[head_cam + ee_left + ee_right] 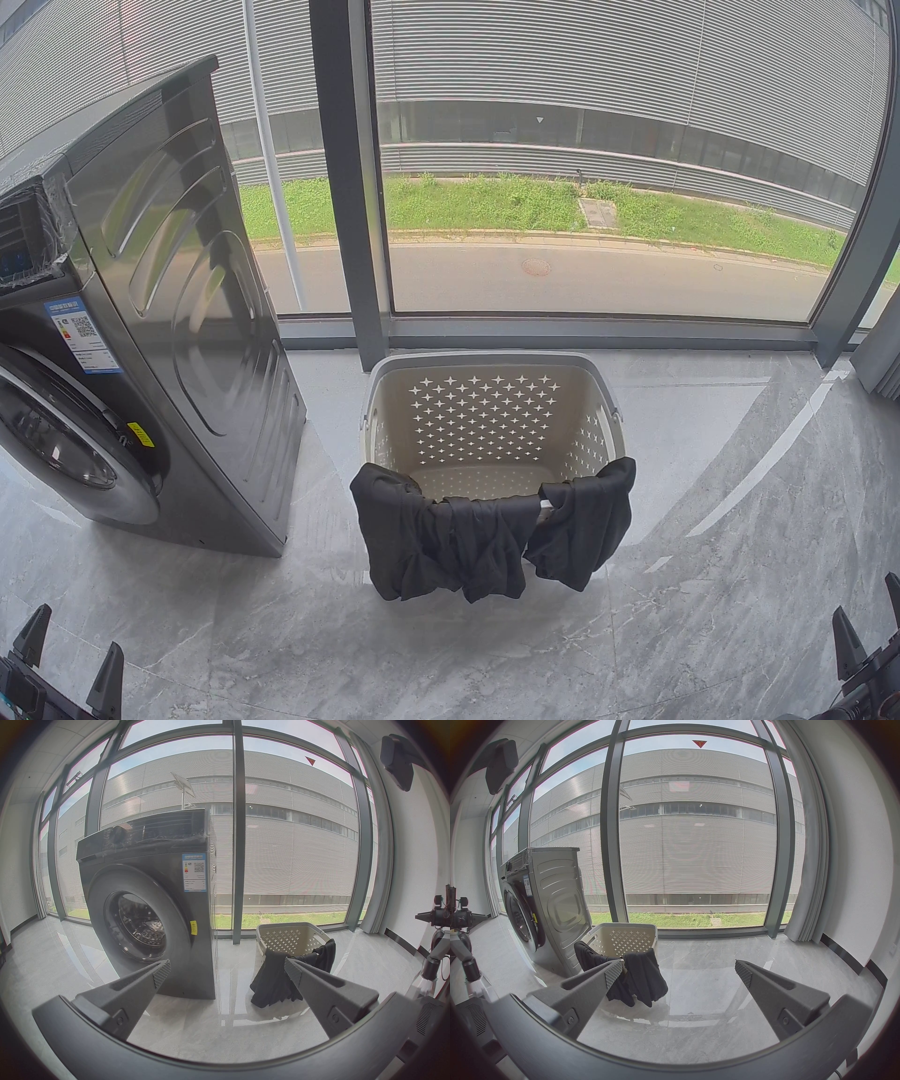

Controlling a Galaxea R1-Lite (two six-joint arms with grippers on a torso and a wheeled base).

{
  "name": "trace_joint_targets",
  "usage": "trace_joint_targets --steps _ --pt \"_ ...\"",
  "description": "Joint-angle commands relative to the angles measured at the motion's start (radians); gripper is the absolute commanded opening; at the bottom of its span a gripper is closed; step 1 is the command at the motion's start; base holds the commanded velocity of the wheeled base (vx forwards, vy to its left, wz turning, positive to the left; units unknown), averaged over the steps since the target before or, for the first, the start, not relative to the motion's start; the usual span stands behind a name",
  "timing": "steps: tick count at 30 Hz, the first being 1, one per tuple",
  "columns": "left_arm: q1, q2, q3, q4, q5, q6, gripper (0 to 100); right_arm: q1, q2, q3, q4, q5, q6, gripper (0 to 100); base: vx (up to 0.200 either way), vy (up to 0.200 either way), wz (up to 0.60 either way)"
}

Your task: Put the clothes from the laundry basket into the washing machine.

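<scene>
Two risks are to be weighed. Black clothes [487, 534] are draped over the near rim of the basket [492, 360] and hang mostly outside it toward the floor [281, 619]. If they are pinched at a loose edge and pulled sideways, the light basket could be dragged or tipped, or the cloth could be slid off the rim onto the floor. If only part of the bundle is caught, the rest may be trailed and snagged at the mouth of the washer [187, 309], which stands near the basket on the robot's left. Whether the door is open cannot be settled: the drum is seen in the left wrist view, possibly through glass, and a shut door would block the loading.

The left gripper [226, 963] is spread wide, with nothing between its jaws and nothing touched. It is seen low, well short of both washer and basket. The right gripper [675, 963] is likewise wide apart and empty, well clear of the clothes. No garment has yet been taken.
</scene>
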Motion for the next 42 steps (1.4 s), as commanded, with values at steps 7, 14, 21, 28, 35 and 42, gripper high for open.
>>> trace_joint_targets --steps 7,14,21,28,35,42 --pt "0.000 -0.017 0.018 0.000 0.002 -0.005 100 -0.001 -0.009 0.018 -0.001 0.001 0.000 100 0.000 0.200 0.00" --pt "0.000 -0.017 0.018 0.000 0.002 -0.005 100 -0.001 -0.009 0.018 -0.001 0.001 0.000 100 0.000 0.200 0.00" --pt "0.000 -0.017 0.018 0.000 0.002 -0.005 100 -0.001 -0.009 0.018 -0.001 0.001 0.000 100 0.000 0.200 0.00" --pt "0.000 -0.018 0.018 0.000 0.003 -0.005 100 -0.001 -0.011 0.018 -0.001 0.001 0.000 100 0.000 0.200 0.00" --pt "0.000 -0.017 0.018 0.000 0.003 -0.005 100 -0.001 -0.009 0.018 -0.001 0.001 0.000 100 0.000 0.200 0.00" --pt "0.000 -0.017 0.018 0.000 0.005 -0.005 100 -0.001 -0.009 0.018 -0.001 0.001 0.000 100 0.000 0.200 0.00"
